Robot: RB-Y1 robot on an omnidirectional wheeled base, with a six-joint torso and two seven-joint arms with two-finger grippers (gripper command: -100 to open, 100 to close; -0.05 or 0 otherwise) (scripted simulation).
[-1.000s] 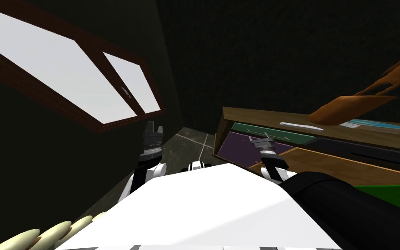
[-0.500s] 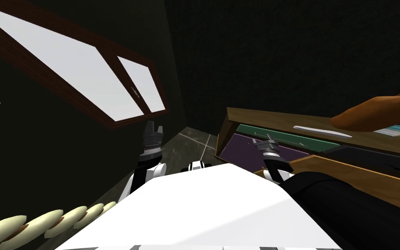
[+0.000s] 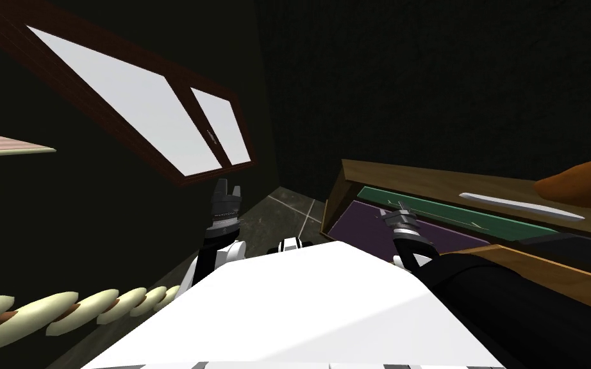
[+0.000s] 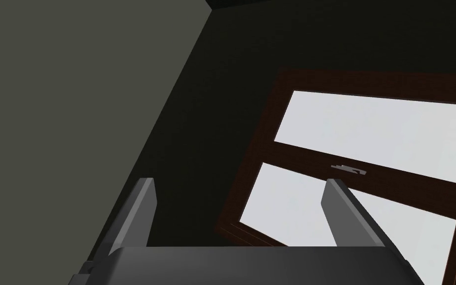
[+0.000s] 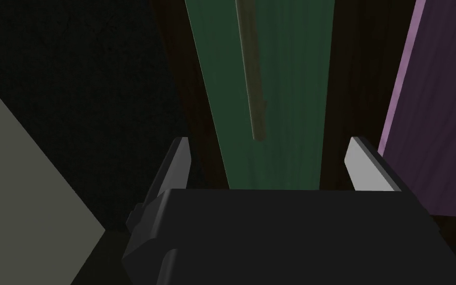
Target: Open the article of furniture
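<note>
Green is the drawer front we mean to pull, set in the wooden drawer unit low on our right, with a purple panel just beside it; our right gripper hovers close before that front, fingers spread and empty, and the pale bar handle ends just ahead of the gap between them, untouched. We judge the chief risk to be a clench that lands short, or only on the bar's very tip, so that it slides off at the first tug; a push too far would drive the fingertips into the front; a pull from one end of so long a drawer might rack it in its frame; one finger stands near the purple panel's edge and could catch there. Our left gripper is raised at our left, released and holding nothing, well apart from the unit; nothing stands between the right gripper and the handle. On the unit's top lies a slim pale object, with an orange-brown shape over it; a window is in the left wall; a row of cream ovals runs low at our left.
</note>
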